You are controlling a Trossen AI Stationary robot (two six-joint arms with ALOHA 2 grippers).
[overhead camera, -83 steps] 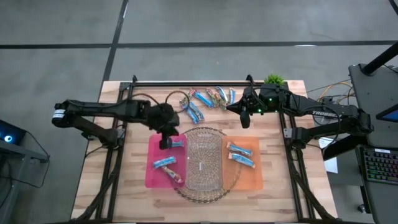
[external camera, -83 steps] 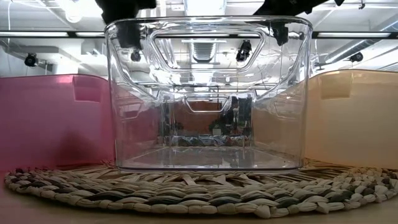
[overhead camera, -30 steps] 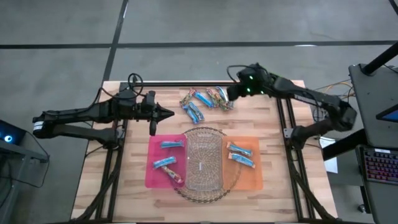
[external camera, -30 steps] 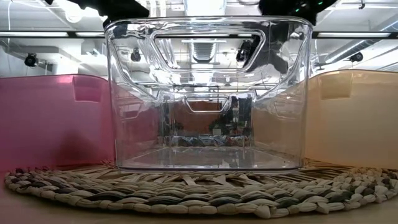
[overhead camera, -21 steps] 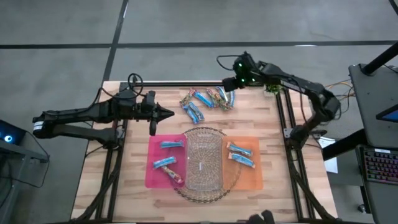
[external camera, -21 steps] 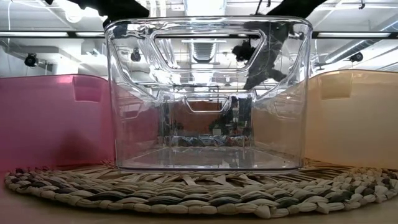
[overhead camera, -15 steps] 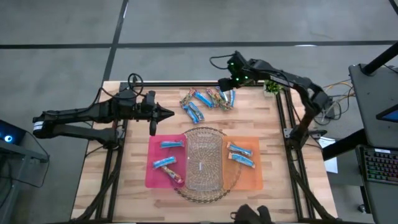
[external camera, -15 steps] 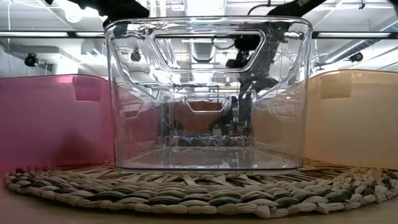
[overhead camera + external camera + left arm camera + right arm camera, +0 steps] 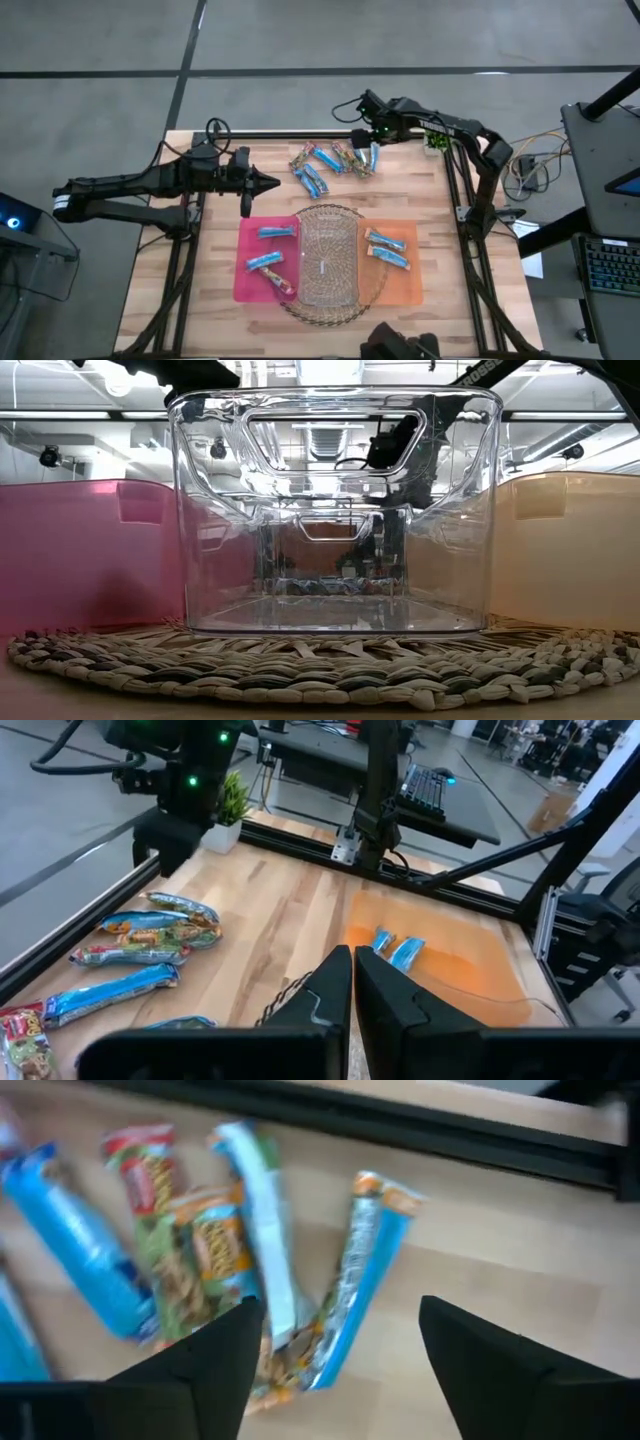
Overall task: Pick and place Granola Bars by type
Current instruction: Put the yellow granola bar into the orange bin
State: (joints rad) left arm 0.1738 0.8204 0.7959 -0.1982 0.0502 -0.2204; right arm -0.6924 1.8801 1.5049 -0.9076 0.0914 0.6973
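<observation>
The right gripper (image 9: 362,135) is standing with its jaws spread wide and nothing between them, hovering over the right end of the loose pile of Granola Bars (image 9: 333,160) at the far side of the wooden table (image 9: 205,290). In its wrist view the two dark fingers (image 9: 205,1365) are straddling two blue and silver bars, apparently without touching either. The printing on the wrappers is too blurred to read.

The right arm is reaching from the table's right edge far across toward the back rail, its wrist bent down and its green lights glowing, just beside the small potted plant (image 9: 434,140).

The left gripper (image 9: 268,183) is sitting with its jaws pressed together, holding nothing, as its wrist view shows with the two fingers (image 9: 335,990) meeting. The left arm is lying stretched level from the left, pointing right, well left of the pile.

Nearer, a pink tray (image 9: 244,285) is holding three bars, two blue and one reddish, and an orange tray (image 9: 404,290) is holding two blue bars. Between them a clear bin (image 9: 330,510) is resting on a woven mat (image 9: 320,670).
</observation>
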